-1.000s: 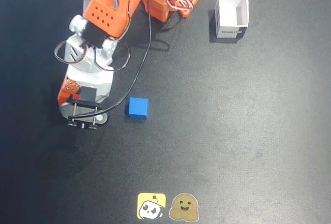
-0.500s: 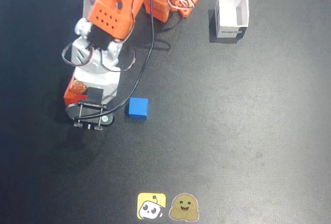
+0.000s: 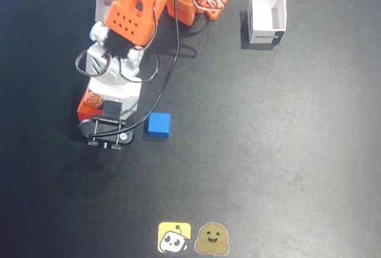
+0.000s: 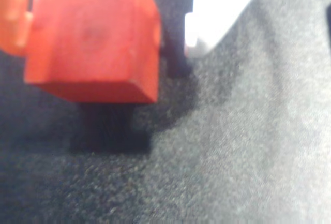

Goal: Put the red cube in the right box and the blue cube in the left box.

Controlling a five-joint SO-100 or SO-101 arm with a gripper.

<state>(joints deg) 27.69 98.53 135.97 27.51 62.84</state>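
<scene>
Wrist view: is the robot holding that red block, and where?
Not yet: the red cube sits on the mat beside its shadow, an orange finger at its left side; there is still a gap at the other side.

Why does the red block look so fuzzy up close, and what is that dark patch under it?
In the wrist view the red cube sits very near the lens, so it is soft and out of focus; the dark patch on the mat just below it is its shadow. In the fixed view things are sharper: the blue cube has crisp edges, and the black mat shows no glare.
</scene>
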